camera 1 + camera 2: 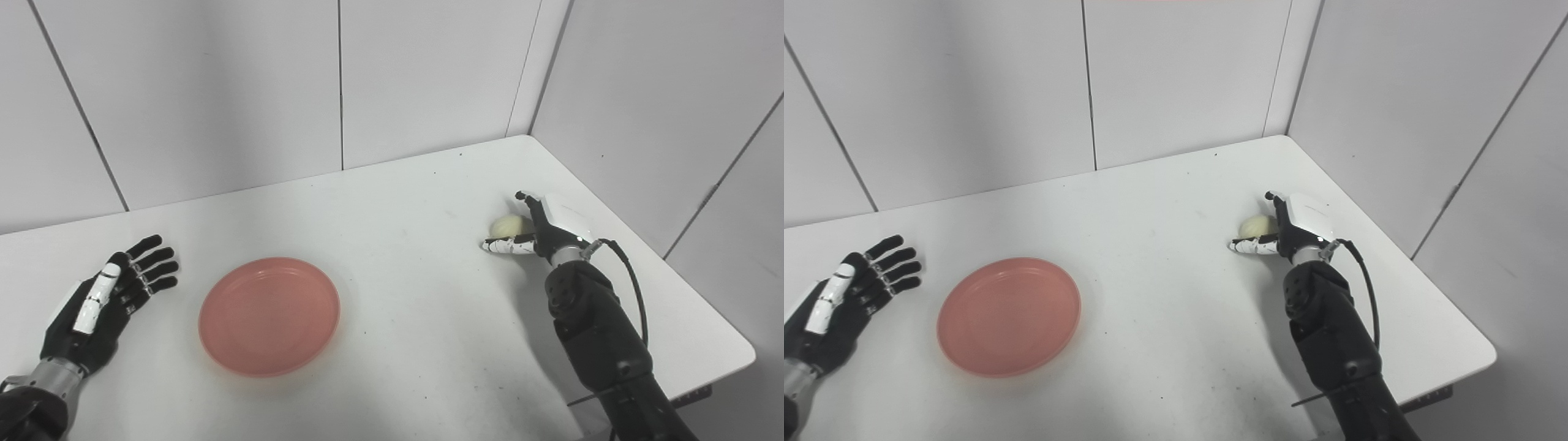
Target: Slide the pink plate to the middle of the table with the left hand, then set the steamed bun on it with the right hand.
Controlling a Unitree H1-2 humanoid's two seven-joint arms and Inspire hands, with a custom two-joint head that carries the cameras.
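Observation:
The pink plate (269,315) lies flat on the white table (404,202), left of the middle. My left hand (110,300) rests open on the table to the left of the plate, palm up, apart from it. The pale steamed bun (509,226) sits on the table at the right. My right hand (542,229) is beside it, its thumb in front of the bun and its fingers behind it, spread and not closed. Whether they touch the bun is unclear.
Grey panel walls (343,86) close off the table at the back and right, meeting at a corner near the bun. The table's right edge (704,294) runs close to my right arm. A black cable (634,282) loops off the right wrist.

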